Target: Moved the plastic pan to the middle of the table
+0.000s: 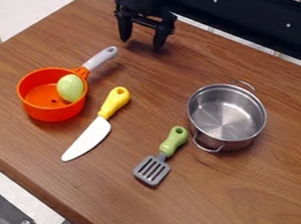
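0 done, all left.
My pincer [141,43] hangs wide open, empty; the orange pan [51,113], egg [70,88] inside, sits off-centre on the bench [238,202].

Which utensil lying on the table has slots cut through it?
The green-handled spatula: its grey head has slots, while the yellow-handled knife has a plain white blade.

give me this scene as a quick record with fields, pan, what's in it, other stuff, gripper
pan: orange plastic pan, at image left, not mid-table
pan contents: pale green egg-shaped item
right of pan: toy knife, yellow handle, white blade
further right: green-handled spatula
far right: metal pot, two handles
gripper: open, holding nothing, near the table's far edge
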Controlling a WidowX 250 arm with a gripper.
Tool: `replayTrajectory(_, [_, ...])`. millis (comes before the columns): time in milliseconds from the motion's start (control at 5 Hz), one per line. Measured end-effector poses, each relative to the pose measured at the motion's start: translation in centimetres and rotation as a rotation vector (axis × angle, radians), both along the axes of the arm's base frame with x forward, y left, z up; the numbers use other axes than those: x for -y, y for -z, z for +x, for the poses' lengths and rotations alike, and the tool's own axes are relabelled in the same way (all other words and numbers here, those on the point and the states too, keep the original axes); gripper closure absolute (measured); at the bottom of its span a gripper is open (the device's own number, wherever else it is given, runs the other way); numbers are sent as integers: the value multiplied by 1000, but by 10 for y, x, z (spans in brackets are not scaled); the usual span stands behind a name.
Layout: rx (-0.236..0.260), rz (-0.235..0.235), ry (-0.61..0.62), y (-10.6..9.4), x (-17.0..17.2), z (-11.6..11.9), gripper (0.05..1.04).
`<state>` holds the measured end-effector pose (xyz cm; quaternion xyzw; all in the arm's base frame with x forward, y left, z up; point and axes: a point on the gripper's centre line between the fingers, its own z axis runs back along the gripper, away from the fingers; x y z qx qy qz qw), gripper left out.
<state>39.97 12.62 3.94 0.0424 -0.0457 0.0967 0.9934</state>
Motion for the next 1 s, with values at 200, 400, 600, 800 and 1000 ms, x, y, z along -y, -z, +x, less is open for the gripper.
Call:
replayTrajectory(200, [16,-9,102,-15,-3,-15,84])
replayTrajectory(400, [-12,4,188,-14,-5,-27,84])
replayTrajectory(600, [-3,-21,266,-10,-6,-42,84])
replayTrajectory(800, [-18,-79,322,-7,0,-53,84])
replayTrajectory(1000, [-15,-71,332,-8,-2,-60,84])
